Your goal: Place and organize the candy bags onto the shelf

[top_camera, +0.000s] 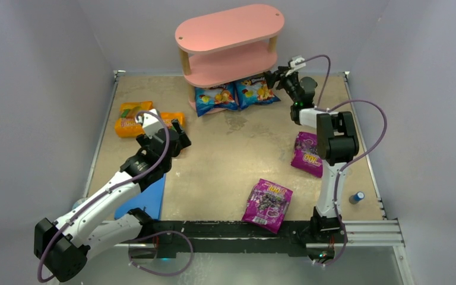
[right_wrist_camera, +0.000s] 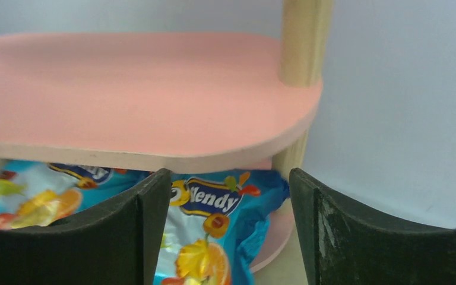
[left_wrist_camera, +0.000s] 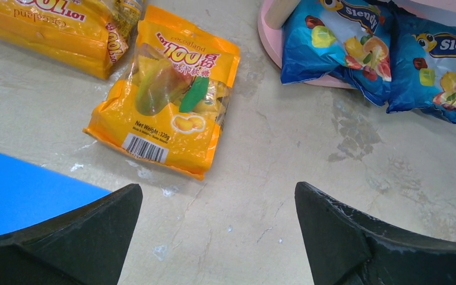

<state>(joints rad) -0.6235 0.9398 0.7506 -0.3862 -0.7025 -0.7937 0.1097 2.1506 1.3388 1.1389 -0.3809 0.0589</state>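
Jaws spread on left gripper [left_wrist_camera: 217, 199] and right gripper [right_wrist_camera: 230, 181], nothing pinched. Centre left over nearer orange candy bag [left_wrist_camera: 165, 101] before closing.

Top: high, far back, facing shelf [top_camera: 230, 28]. Left wrist: downward, front-left of it. Right wrist: level, close at right end. All share shelf.

Robot lab bench, bare grey walls [top_camera: 41, 77], arms [top_camera: 331, 178] bolted to rail [top_camera: 368, 231]
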